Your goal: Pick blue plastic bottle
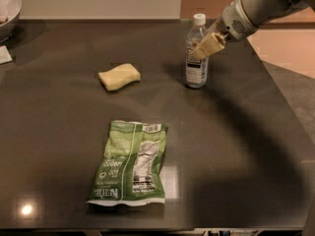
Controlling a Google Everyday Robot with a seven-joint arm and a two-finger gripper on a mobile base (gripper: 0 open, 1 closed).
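The blue plastic bottle (196, 63) stands upright on the dark table (236, 146), far right of centre, with a white cap and a white label. My gripper (204, 48) reaches in from the upper right, its tan fingers (209, 45) at the bottle's upper body, just below the shoulder. The arm (261, 4) extends off the top right corner. One finger lies across the front of the bottle; the other is hidden.
A yellow sponge (119, 76) lies left of the bottle. A green snack bag (130, 162) lies flat near the front. A bowl (7, 9) sits at the far left corner, with a white scrap (4, 54) beside it. The table's right edge runs close to the bottle.
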